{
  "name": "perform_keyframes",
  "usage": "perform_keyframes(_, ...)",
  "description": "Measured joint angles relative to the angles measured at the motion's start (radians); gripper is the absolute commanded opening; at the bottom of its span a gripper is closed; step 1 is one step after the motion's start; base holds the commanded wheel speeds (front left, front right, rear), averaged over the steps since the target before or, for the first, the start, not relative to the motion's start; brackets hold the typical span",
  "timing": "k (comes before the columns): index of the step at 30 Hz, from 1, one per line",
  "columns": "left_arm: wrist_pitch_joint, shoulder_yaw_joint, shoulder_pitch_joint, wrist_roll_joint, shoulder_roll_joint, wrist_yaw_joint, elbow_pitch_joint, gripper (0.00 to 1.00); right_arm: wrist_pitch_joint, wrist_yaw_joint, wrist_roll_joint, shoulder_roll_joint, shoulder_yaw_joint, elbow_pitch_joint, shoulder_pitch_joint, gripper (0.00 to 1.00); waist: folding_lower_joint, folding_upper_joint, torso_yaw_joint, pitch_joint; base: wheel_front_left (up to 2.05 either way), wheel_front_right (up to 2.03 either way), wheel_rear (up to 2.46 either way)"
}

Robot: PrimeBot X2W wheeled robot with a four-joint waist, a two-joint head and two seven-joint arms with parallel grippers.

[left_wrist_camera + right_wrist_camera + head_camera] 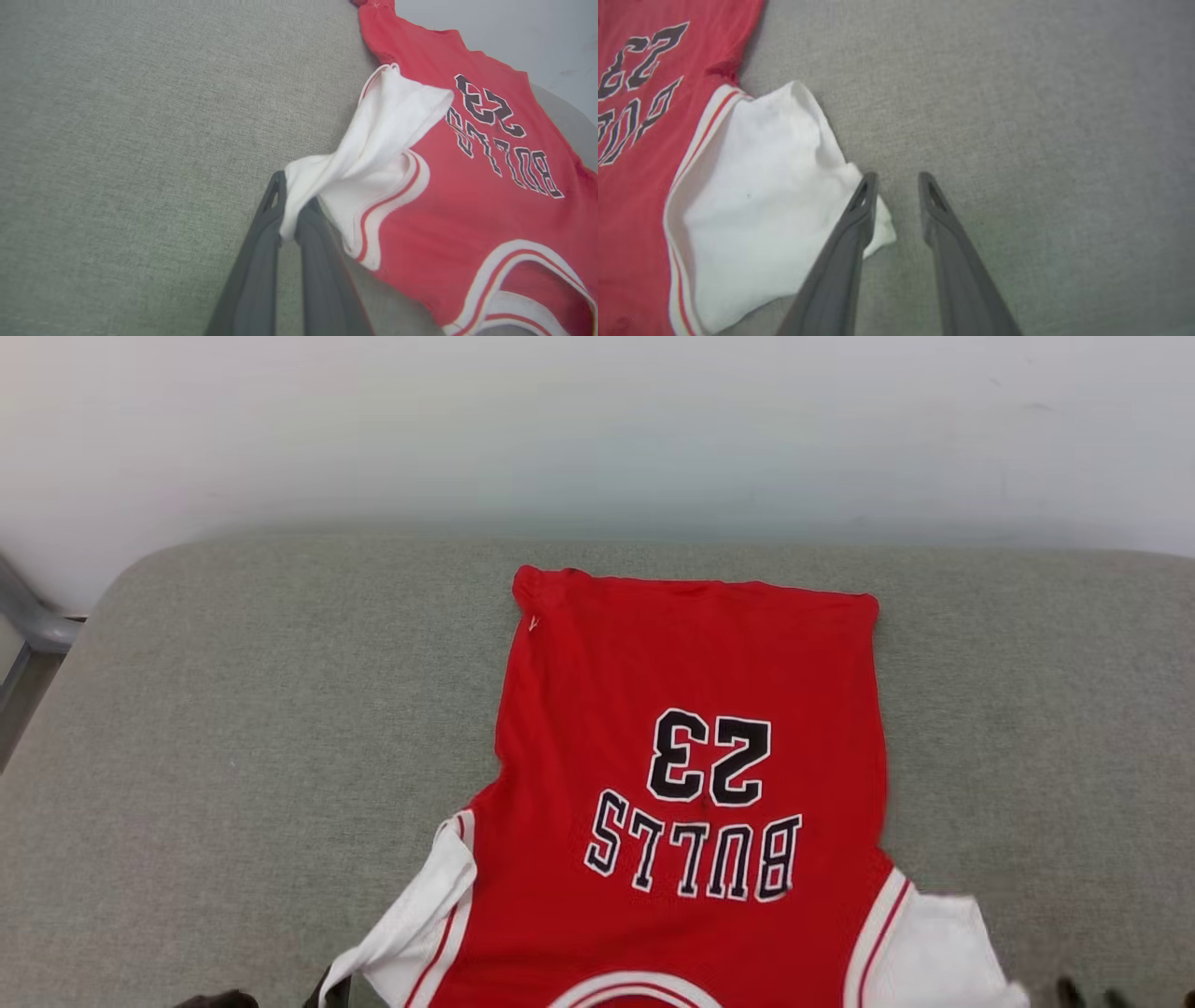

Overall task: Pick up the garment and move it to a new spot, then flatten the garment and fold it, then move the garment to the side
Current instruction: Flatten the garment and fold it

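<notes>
The garment (691,709), a red jersey with black "BULLS 23" lettering, lies spread flat on the grey cushion (233,756), hem toward the wall and neck toward me. My left gripper (292,200) is shut on the white side panel (373,154), pulling that corner out into a taut fold. It appears dark at the bottom edge of the head view (329,989). My right gripper (898,182) stands open over the cushion, a tip of white cloth showing between its fingers. The other white panel (761,196) lies slack partly under its left finger.
A pale wall (597,429) runs behind the cushion's far edge. A metal frame piece (28,616) shows past the cushion's left corner. Bare grey fabric (1041,140) stretches to both sides of the jersey.
</notes>
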Motion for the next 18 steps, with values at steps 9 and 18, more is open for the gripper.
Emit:
perform_keyframes(9, 0.0, -0.011, -0.093, 0.04, -0.002, -0.009, -0.018, 0.0, -0.03, -0.001, -0.044, -0.003, -0.071, 0.059, -0.307, 1.0, 0.0002, 0.0, 0.011, 0.037, 0.0, 0.0, 0.0)
perform_keyframes(18, 0.004, -0.059, -0.243, 0.094, -0.026, -0.067, -0.036, 0.0, 0.105, 0.0, -0.079, -0.091, -0.034, 0.3, -0.656, 1.0, 0.0003, 0.0, 0.091, 0.112, 0.0, 0.0, 0.0)
